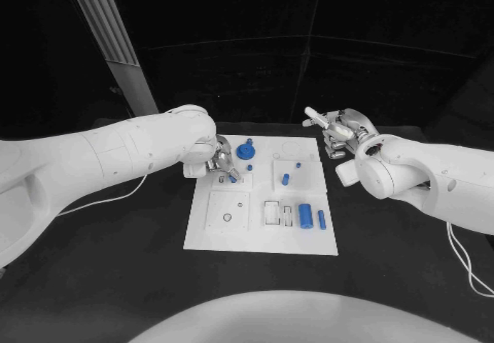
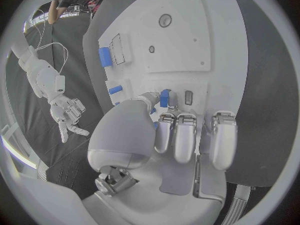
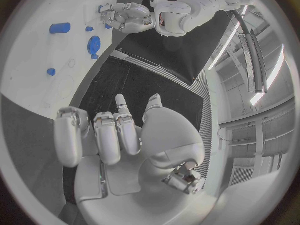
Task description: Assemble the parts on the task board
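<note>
The white task board (image 1: 263, 236) lies in the middle of the black table. My left hand (image 1: 219, 161) hovers over its upper left part and pinches a small blue peg (image 2: 164, 98) between thumb and a finger, close to a narrow slot (image 2: 188, 97). On the board lie a round blue gear (image 1: 245, 151), a thick blue cylinder (image 1: 305, 214), a thin blue rod (image 1: 321, 219) and a few small blue pegs (image 1: 285, 179). My right hand (image 1: 340, 132) is raised beyond the board's upper right corner, fingers apart and holding nothing.
The board carries raised white plates, one with a ring and a small hole (image 1: 228, 212) and one with upright slots (image 1: 273, 213). Black table surrounds the board. A grey ribbed post (image 1: 121, 57) stands at the back left.
</note>
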Controlling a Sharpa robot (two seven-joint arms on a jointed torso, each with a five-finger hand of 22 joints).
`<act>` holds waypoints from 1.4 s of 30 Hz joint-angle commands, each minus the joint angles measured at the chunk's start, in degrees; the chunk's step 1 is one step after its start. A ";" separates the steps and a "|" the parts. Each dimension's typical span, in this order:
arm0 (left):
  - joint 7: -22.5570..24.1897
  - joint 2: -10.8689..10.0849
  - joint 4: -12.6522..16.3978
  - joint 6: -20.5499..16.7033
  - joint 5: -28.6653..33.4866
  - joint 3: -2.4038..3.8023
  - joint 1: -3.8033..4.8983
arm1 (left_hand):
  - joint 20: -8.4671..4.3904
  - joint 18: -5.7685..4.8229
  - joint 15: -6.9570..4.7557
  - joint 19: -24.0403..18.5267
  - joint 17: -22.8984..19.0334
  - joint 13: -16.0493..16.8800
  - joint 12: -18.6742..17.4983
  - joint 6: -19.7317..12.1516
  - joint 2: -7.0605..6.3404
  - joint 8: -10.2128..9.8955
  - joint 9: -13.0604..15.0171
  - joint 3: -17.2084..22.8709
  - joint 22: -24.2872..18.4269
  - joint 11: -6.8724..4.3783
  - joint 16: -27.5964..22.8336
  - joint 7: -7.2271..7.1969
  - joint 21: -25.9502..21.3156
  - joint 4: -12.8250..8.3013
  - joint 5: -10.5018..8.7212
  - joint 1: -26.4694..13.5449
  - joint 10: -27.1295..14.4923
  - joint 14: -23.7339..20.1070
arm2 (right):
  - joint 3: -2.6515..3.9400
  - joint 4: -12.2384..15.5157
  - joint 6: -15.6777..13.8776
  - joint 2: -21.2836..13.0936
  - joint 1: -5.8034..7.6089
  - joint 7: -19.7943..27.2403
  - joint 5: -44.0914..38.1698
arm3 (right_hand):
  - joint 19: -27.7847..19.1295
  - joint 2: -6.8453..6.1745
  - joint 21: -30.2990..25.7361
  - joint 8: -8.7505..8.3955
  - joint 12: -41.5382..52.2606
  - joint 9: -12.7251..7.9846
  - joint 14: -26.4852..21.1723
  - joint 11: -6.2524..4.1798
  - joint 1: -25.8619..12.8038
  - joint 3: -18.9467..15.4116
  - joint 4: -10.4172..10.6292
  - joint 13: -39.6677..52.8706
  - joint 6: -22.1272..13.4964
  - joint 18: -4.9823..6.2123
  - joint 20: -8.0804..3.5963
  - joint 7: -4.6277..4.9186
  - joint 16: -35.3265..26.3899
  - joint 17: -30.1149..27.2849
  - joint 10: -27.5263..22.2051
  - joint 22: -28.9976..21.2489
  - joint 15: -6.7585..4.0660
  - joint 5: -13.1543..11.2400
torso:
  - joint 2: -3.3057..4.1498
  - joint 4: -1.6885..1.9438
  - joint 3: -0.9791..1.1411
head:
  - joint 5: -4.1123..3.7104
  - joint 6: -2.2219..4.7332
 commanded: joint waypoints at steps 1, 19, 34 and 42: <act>-0.59 0.17 -0.07 0.65 -0.20 -0.20 -0.33 | 0.18 -0.80 0.18 6.13 15.09 15.05 0.13 -0.45 0.56 0.16 -0.04 2.51 15.08 0.17 0.17 -0.36 0.22 -2.02 -0.01 0.24 6.06 6.16 | 0.03 0.07 0.37 0.03 0.09 0.25 -0.14 | 1.05 0.33 0.22 0.26 0.15 0.10 5.96 0.30 0.17 -0.25 -0.04 15.06 -0.40 0.58 0.33 0.30 0.14 15.09 5.87 12.49 0.29 -0.29 | 0.03 -0.04 0.00 | 0.01 -0.01; -1.30 0.13 -0.24 0.96 -0.21 -0.20 -0.39 | 0.18 -0.78 0.18 6.07 15.09 15.05 0.13 -0.58 0.59 0.17 0.01 2.66 15.06 0.22 0.17 -0.30 0.18 -2.02 -0.26 0.18 6.06 6.16 | 0.02 0.08 0.46 0.05 0.08 0.23 -0.13 | 1.06 0.41 0.24 0.35 0.15 0.11 5.96 0.30 0.18 -0.31 -0.03 15.06 -0.46 0.57 0.33 0.30 0.14 15.09 5.87 12.50 0.28 -0.29 | -0.01 0.01 -0.03 | 0.05 -0.01; -1.52 0.04 -0.19 1.10 -0.21 -0.20 -0.43 | 0.19 -0.77 0.19 6.06 15.09 15.05 0.13 -0.68 0.55 0.25 0.10 2.86 15.05 0.25 0.17 -0.30 0.17 -2.20 -0.53 0.27 6.06 6.16 | 0.01 0.05 0.44 0.09 0.07 0.26 -0.13 | 1.06 0.41 0.24 0.35 0.15 0.11 5.96 0.30 0.18 -0.31 -0.03 15.06 -0.46 0.57 0.33 0.30 0.14 15.09 5.87 12.50 0.28 -0.29 | 0.00 0.00 -0.01 | 0.05 -0.01; -1.48 -0.02 -0.09 0.98 -0.24 -0.20 -0.45 | 0.19 -0.77 0.19 6.03 15.09 15.05 0.13 -0.76 0.44 0.35 0.20 3.06 15.04 0.25 0.17 -0.30 0.15 -2.48 -0.72 0.44 6.06 6.16 | 0.01 0.05 0.41 0.09 0.07 0.27 -0.13 | 1.06 0.41 0.24 0.35 0.15 0.11 5.96 0.30 0.18 -0.31 -0.03 15.06 -0.46 0.57 0.33 0.30 0.14 15.09 5.87 12.50 0.28 -0.29 | -0.01 0.01 -0.02 | 0.04 -0.01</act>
